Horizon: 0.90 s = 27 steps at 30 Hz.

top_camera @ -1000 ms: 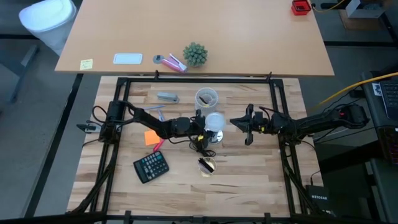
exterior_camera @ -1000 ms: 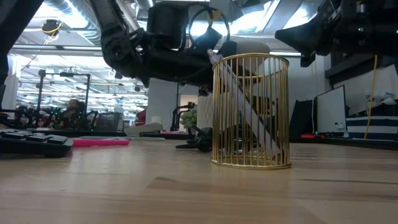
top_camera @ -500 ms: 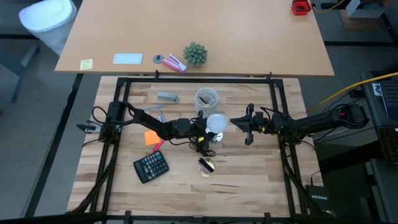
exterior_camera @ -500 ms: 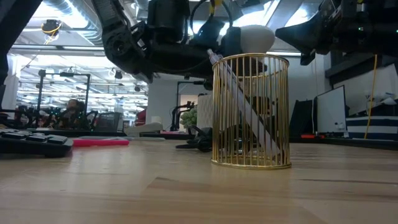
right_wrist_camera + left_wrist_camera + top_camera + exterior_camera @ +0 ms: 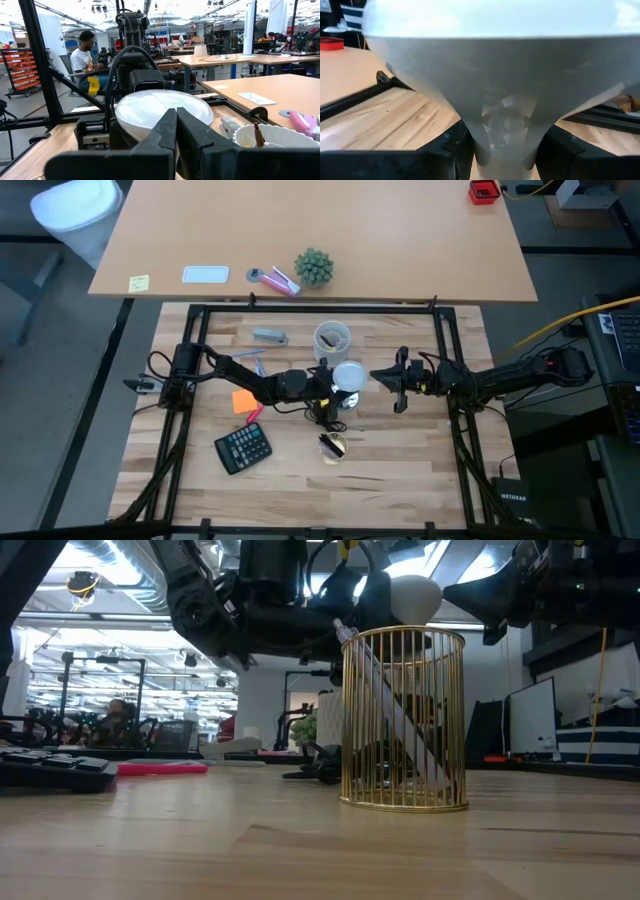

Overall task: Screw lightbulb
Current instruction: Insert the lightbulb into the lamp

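Left gripper (image 5: pixel 333 383) is clenched on the neck of the lightbulb (image 5: pixel 347 376), so I think it should turn slowly and keep the bulb upright, while right gripper (image 5: pixel 378 377) waits closed nearby.

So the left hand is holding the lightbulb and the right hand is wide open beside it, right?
Not quite. The left hand does hold the lightbulb, but the right hand is shut, not wide open; the right wrist view shows its fingers pressed together.

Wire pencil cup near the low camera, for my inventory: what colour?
Gold wire pencil cup; low view shows it best.
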Available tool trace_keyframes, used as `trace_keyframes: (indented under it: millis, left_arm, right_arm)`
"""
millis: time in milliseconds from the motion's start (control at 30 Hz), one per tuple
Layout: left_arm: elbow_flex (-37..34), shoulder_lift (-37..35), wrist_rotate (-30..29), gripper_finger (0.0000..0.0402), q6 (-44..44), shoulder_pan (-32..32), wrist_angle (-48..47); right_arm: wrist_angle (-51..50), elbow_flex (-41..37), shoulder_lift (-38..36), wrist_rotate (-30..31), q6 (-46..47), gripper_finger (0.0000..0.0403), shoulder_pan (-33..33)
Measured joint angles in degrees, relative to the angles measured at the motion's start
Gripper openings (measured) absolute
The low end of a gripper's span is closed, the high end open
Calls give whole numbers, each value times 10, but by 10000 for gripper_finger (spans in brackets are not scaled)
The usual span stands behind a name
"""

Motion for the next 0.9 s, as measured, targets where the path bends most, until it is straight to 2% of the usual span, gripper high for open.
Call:
trace_keyframes:
  millis: [600, 700, 900]
  left_arm:
    - [0, 0, 0, 157, 6, 0, 0]
    - [0, 0, -1, 157, 6, 1, -1]
    - [0, 0, -1, 157, 48, 1, -4]
  right_arm:
    - [0, 0, 0, -5, 21, 12, 0]
    - [0, 0, 0, -20, 22, 12, 0]
    - [0, 0, 0, -36, 36, 12, 0]
